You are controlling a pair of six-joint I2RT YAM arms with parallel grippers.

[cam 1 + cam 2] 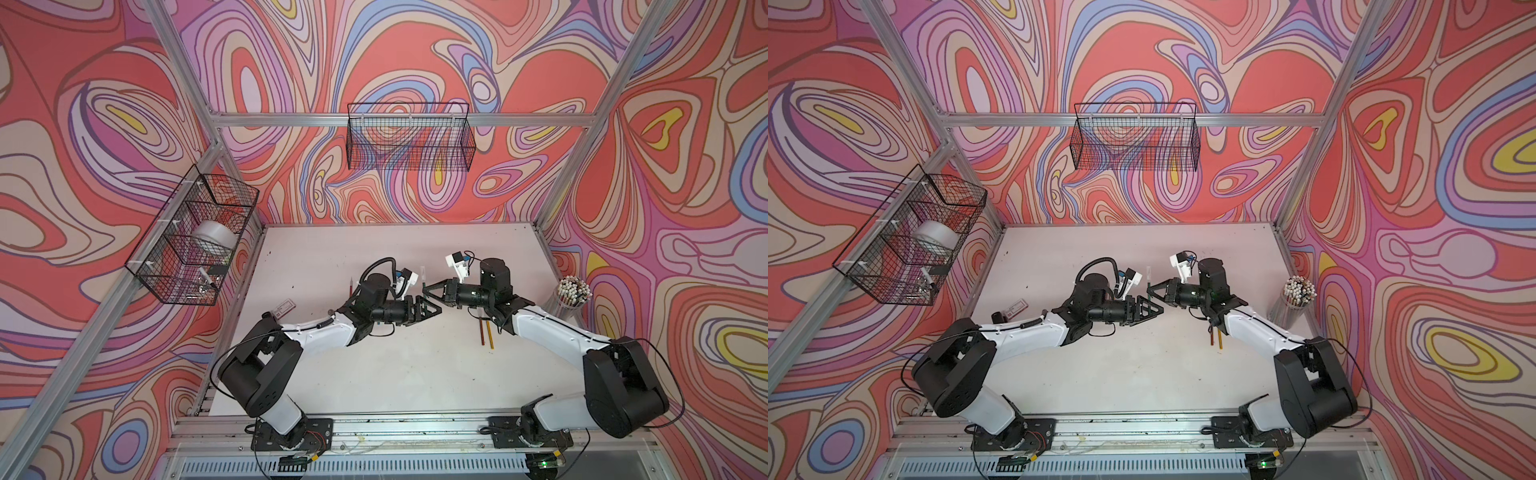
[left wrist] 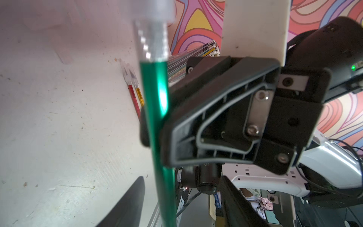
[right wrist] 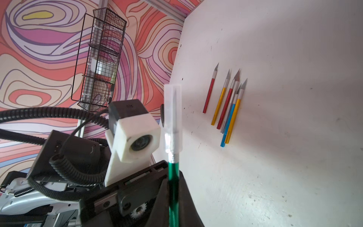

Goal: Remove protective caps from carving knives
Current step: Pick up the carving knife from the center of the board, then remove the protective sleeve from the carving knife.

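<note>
Clear cup (image 1: 562, 306) w/ white-tipped sticks (image 1: 574, 291) is standing at surface (image 1: 395, 374) right edge. Black wire basket (image 1: 409, 141) is hanging above surface far edge; 2nd basket (image 1: 183, 257) w/ white roll (image 1: 214, 237) is hanging above surface left edge.

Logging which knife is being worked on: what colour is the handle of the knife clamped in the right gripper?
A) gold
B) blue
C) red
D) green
D: the right gripper pinches the green knife by its handle, with the blade end inside a translucent cap.
</note>
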